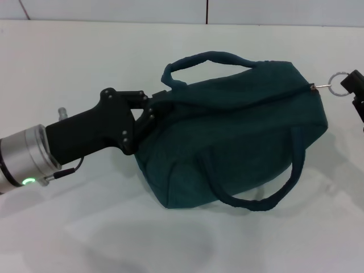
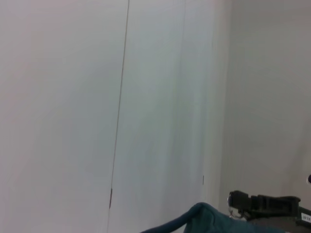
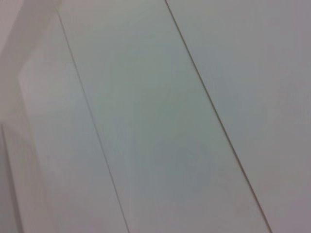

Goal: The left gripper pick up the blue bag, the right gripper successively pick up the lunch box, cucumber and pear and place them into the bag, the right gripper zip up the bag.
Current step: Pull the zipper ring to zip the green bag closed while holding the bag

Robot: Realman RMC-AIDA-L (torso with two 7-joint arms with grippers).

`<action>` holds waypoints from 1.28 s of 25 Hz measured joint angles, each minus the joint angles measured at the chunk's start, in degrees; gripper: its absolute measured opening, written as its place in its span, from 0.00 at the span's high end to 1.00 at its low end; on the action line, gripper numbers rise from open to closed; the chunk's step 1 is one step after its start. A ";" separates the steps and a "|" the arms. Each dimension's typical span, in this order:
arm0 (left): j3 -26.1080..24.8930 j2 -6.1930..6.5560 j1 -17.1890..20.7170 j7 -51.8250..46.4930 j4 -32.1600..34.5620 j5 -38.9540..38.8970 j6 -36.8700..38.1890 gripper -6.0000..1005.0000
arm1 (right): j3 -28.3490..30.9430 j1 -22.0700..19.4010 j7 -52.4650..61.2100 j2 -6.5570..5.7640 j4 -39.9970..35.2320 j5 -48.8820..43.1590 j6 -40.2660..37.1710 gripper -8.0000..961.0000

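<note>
The blue bag [image 1: 239,131] lies across the centre of the head view on the white table [image 1: 85,57], bulging and apparently zipped along its top. My left gripper [image 1: 149,111] is clenched on the bag's left end, fingers pinching the fabric. At the right edge my right gripper [image 1: 355,91] holds the zip's ring pull [image 1: 340,83] — though I cannot tell how firmly its fingers close. The cloth is soft and slumps, so I judge the stitched end and the pull the surest grips — the loop handles [image 1: 207,60] would sag.
</note>
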 joint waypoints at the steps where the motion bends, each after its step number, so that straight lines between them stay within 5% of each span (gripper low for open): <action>1: -0.33 0.10 0.05 -0.02 0.00 -0.02 0.01 0.93 | 0.00 0.03 -0.01 0.00 0.05 -0.11 1.04 0.99; 26: -4.41 2.09 2.17 -2.52 0.01 -0.26 2.83 0.93 | -5.39 2.07 0.38 0.17 0.45 -2.03 9.45 0.99; 32: -5.70 2.44 3.09 -3.37 0.00 -0.67 2.83 0.94 | -5.49 1.41 0.19 -0.12 0.34 -2.24 6.35 0.99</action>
